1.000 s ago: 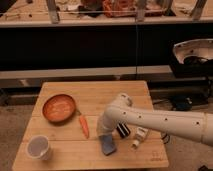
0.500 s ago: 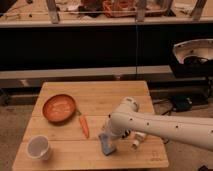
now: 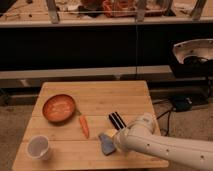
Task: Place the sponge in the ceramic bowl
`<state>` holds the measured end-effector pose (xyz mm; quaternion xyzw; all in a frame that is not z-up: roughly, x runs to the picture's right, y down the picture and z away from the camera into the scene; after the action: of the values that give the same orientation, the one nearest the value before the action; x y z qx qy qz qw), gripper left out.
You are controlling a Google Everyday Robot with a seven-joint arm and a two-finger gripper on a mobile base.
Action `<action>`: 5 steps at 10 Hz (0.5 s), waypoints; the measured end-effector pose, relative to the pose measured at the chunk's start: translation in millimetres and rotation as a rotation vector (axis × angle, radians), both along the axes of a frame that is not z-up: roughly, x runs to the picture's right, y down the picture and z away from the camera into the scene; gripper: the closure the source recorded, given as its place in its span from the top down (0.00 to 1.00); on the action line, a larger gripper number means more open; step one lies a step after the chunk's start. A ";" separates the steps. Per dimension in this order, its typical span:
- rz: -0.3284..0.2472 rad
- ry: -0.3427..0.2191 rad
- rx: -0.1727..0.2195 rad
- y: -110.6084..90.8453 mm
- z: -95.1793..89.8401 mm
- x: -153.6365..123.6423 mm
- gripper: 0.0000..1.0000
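Currently the gripper (image 3: 114,139) is low over the front-right part of the wooden table (image 3: 100,97), at the end of the white arm (image 3: 160,146) that comes in from the lower right corner. The wrist covers the gripper, so I can't tell whether it's clamped on anything or open. The sponge (image 3: 105,145) sits right against the gripper end: blue-grey block, tilted, poking out to the left of the wrist near the table's front edge. It's resting on the wood, not lifted off it. The ceramic bowl (image 3: 44,107) is on the left side of the table, well apart from the sponge, upright, orange-brown rim, paler inside, nothing visible in it. The carrot (image 3: 84,126) lies between bowl and sponge, just off the bowl's lower right edge, pointing roughly toward the front. The black ridged block (image 3: 117,120) is just behind the wrist, lying at an angle, near the arm. The white plastic cup (image 3: 39,147) stands upright at the front-left corner, below the bowl.
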<state>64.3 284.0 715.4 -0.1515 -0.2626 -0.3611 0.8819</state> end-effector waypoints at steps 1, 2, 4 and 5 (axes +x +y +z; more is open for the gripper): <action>-0.001 -0.066 -0.019 1.4 0.1 7.7 0.80; -0.011 -0.101 -0.037 0.6 -0.1 9.5 0.80; -0.072 -0.130 -0.062 -4.1 1.1 8.5 0.80; -0.100 -0.126 -0.075 -8.1 1.4 5.4 0.80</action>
<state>69.7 275.9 716.7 -0.1744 -0.3233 -0.4031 0.8382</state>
